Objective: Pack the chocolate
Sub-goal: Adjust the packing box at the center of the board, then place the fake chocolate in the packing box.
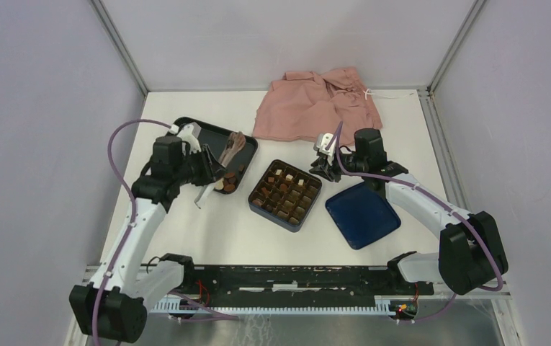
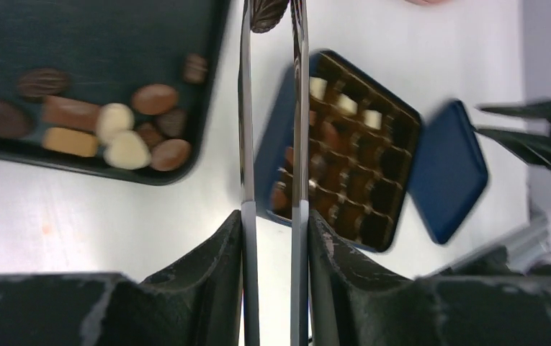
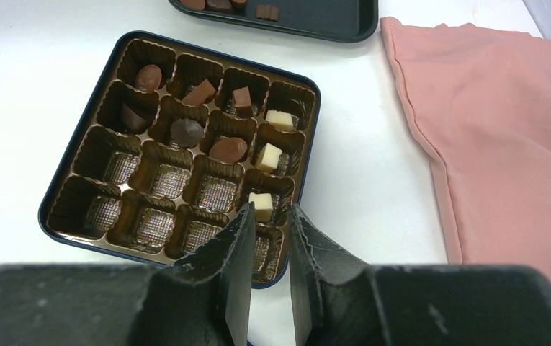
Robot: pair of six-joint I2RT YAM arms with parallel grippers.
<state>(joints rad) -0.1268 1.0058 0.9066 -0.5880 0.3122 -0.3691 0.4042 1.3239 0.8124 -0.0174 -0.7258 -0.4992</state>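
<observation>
White links and black joints are noted on the left arm (image 1: 132, 236) and right arm (image 1: 420, 202). A purple cable (image 1: 112, 148) is looped along each. Black fingers (image 3: 233, 274) are scuffed grey.

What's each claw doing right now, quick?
Left gripper: closed on metal tongs pinching a dark chocolate.
Right gripper: slightly open, holding nothing.

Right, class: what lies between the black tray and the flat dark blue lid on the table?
The open box with the brown gridded insert lies between the black tray and the blue lid; the top external view shows this.
</observation>
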